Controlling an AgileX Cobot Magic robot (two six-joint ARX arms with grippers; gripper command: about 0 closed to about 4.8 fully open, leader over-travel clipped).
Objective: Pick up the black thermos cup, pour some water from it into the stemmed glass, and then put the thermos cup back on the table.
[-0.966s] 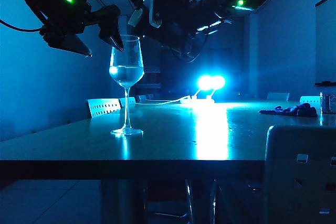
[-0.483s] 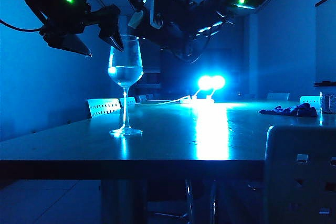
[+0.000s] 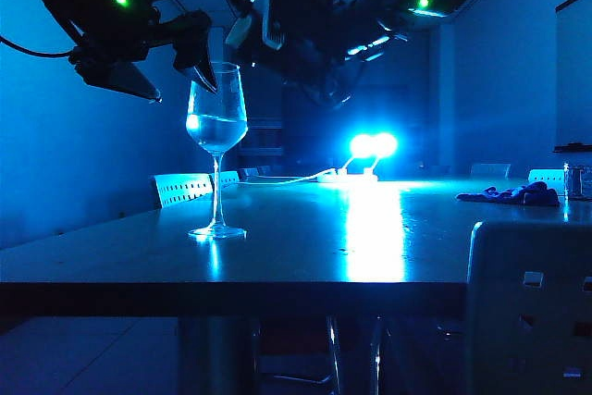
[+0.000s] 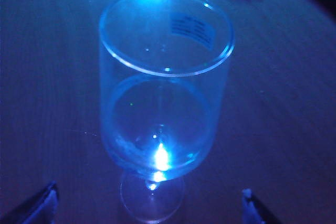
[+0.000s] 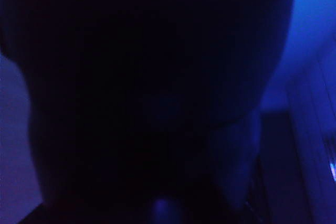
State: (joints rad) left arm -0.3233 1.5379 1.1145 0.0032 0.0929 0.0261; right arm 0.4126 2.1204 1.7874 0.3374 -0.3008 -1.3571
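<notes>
The tall clear stemmed wine glass (image 3: 217, 150) now stands slightly further left on the glossy table (image 3: 305, 247) than a second ago

The left gripper (image 3: 171, 67) hangs with jaws spread wide, empty, just above and around the glass rim. The right gripper (image 3: 324, 53), raised beside it, presses a dark bulk (image 5: 152, 77), seemingly the black thermos cup; its grip cannot be made out. The glass holds water to mid-bowl

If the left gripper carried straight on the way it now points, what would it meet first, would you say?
Most likely the stemmed glass: in the left wrist view it stands centred between the open left gripper's fingertips, with the table beyond. How much gap remains is hard to judge.
</notes>
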